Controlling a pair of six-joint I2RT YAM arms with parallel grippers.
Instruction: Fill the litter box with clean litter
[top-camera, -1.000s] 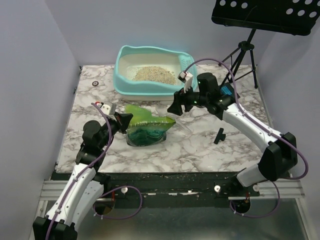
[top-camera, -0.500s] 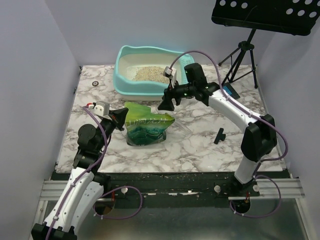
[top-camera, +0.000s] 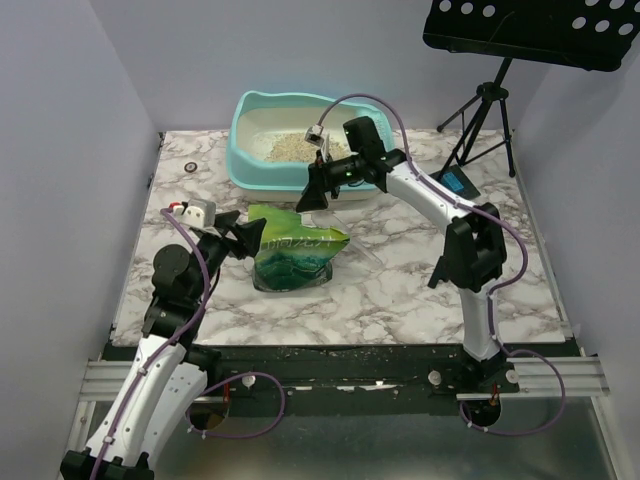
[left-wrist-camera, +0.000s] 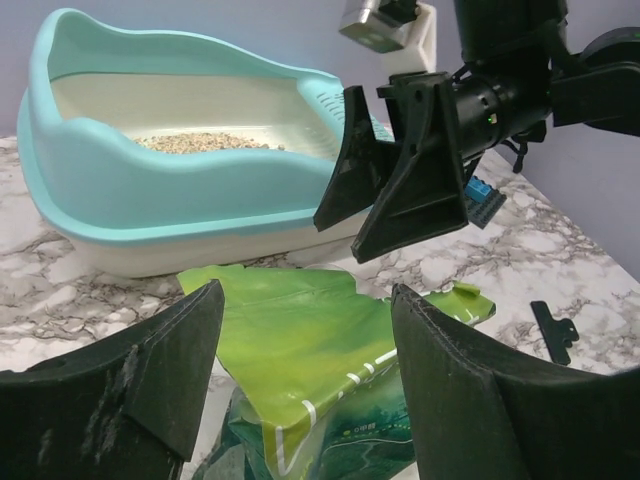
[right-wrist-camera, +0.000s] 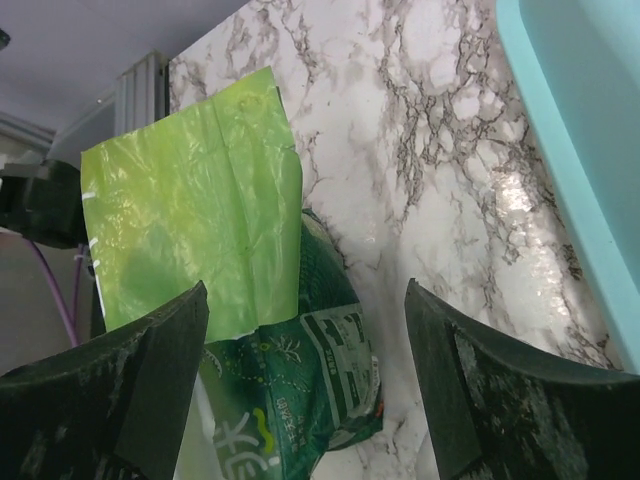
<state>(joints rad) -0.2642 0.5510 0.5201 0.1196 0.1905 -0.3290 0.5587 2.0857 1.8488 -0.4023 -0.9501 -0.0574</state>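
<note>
The turquoise litter box (top-camera: 262, 176) stands at the back of the table with a patch of tan clean litter (top-camera: 285, 147) in it; its slotted scoop (left-wrist-camera: 328, 100) leans at the right wall. The green litter pouch (top-camera: 295, 255) lies on the marble in front of it. My left gripper (top-camera: 240, 238) is open at the pouch's left upper corner; the pouch's light green flap (left-wrist-camera: 300, 340) lies between the jaws without being pinched. My right gripper (top-camera: 318, 190) hangs open above the pouch (right-wrist-camera: 200, 240), just in front of the litter box wall (right-wrist-camera: 580, 120).
A black music stand (top-camera: 530, 35) on a tripod (top-camera: 490, 110) rises at the back right. A small blue device (top-camera: 455, 182) and a black clip (left-wrist-camera: 552, 325) lie on the right of the table. A round fitting (top-camera: 190, 166) sits far left.
My left jaws, shut at the pouch's corner before, have opened. The right arm has swung left along the litter box front toward the pouch, its jaws a little wider.
</note>
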